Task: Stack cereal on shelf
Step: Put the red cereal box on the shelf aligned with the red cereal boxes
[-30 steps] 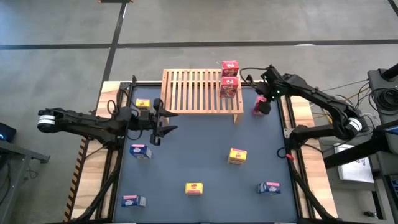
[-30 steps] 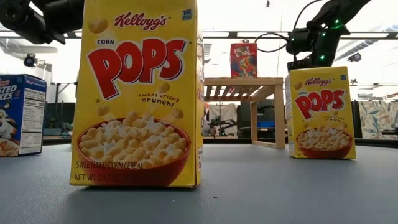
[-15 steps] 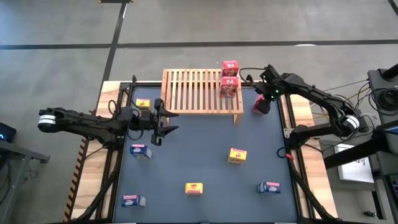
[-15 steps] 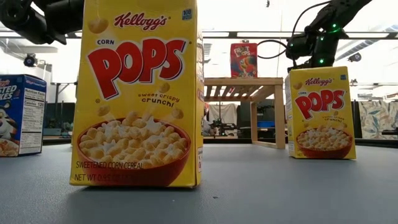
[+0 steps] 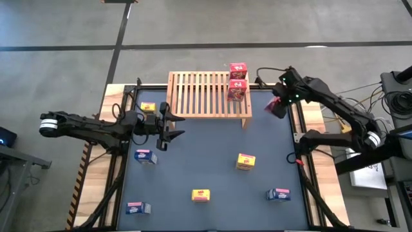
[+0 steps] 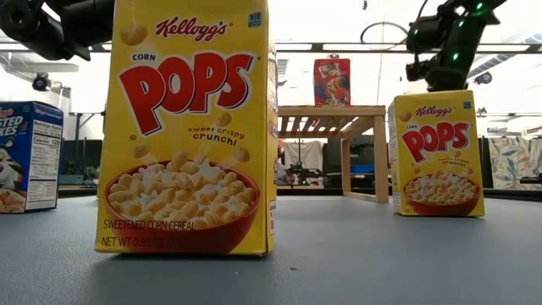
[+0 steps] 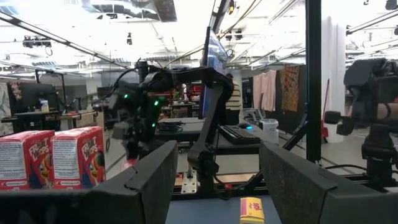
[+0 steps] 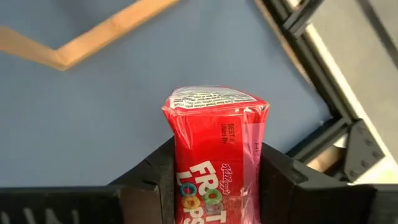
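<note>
**Right gripper clamped on a red box beside the shelf**

Right gripper point(image 5: 278, 107), upper right of the high view, just right of the shelf point(image 5: 199, 95): fingers pressed on both sides of a red cereal box point(image 8: 214, 155), box tilted, above the dark table mat point(image 5: 212, 148) near the mat's right rail. Right wrist view shows the box squeezed between the two dark fingers point(image 8: 155, 171), shelf edge in the upper left of that frame.

Two more red boxes point(image 5: 237, 82) sit on the shelf's right end, touching each other, one behind the other.

Left gripper point(image 5: 168, 125), centre left of the high view, just below the shelf's left front corner: jaws apart, nothing between them.

Loose boxes on the mat:
- yellow box point(image 5: 147, 107), left of the shelf, near the left arm
- yellow box point(image 5: 245, 161), centre right
- yellow box point(image 5: 201, 194), lower centre
- blue box point(image 5: 145, 156), left, below the left gripper
- blue box point(image 5: 137, 208), lower left
- blue box point(image 5: 278, 194), lower right

Low view: big yellow box point(image 6: 190, 127) fills the left centre, another at right, shelf with a red box behind.
</note>
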